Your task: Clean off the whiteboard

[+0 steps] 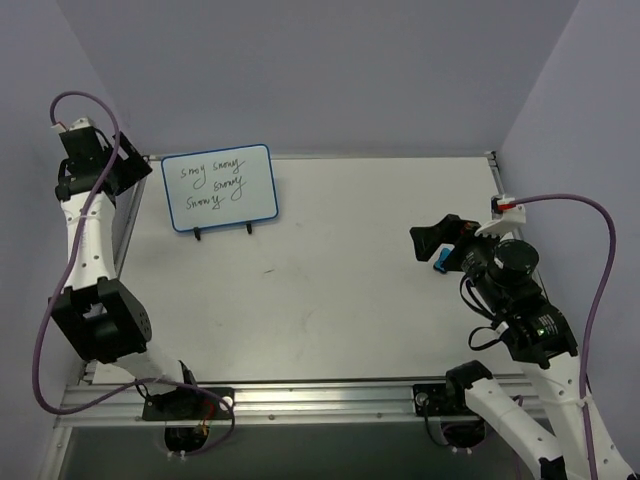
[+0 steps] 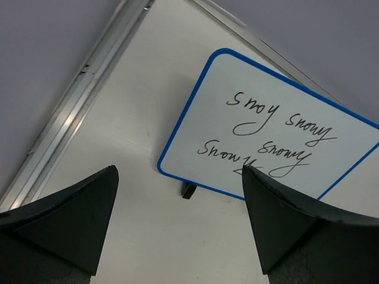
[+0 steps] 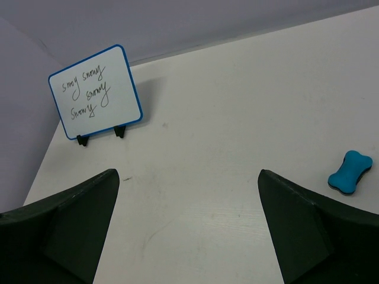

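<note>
Small blue-framed whiteboard (image 1: 220, 188), black handwriting intact, stands far left on white surface (image 1: 330, 300). Left end effector (image 2: 179, 171) and right end effector (image 3: 188, 173) wide, empty. Blue bone-shaped eraser (image 3: 350, 171) lies seemingly just beside right one: pinch squarely across its waist.

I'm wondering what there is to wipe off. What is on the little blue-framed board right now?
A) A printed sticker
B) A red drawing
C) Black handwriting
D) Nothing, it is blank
C: the whiteboard carries several black handwritten words, legible in both wrist views.
</note>
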Tool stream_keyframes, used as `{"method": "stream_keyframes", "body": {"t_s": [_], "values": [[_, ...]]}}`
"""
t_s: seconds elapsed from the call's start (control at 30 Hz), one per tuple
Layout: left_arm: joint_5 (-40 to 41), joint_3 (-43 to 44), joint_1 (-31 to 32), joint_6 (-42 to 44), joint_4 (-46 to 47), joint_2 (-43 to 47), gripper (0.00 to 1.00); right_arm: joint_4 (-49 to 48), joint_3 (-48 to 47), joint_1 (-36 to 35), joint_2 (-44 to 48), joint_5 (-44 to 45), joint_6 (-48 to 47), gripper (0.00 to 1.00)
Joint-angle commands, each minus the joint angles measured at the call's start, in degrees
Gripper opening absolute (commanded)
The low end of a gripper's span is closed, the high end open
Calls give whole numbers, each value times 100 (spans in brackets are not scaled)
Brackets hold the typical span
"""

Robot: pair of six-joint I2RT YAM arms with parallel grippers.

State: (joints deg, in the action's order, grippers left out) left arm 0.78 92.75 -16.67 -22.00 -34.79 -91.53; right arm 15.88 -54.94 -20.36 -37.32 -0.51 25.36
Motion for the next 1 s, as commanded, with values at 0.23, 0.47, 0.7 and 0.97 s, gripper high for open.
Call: {"method": "stream_keyframes", "body": {"t_s": [0.23,0.47,0.7,0.97], "values": [[-2133,1852,-354,1327,1087,-2194,94,-393,27,-82,-47,-204,-313,100],[-4489,1474,-838,1249,2125,-2817,94,-498,88,-214,41,-273,-418,100],[-4990,1823,-856,1522,1978,-3571,94,-612,168,-240,93,-537,-532,100],[-5764,2598,-873,2024,1607,-4461,94,-683,167,-372,-56,-819,-656,100]]}}
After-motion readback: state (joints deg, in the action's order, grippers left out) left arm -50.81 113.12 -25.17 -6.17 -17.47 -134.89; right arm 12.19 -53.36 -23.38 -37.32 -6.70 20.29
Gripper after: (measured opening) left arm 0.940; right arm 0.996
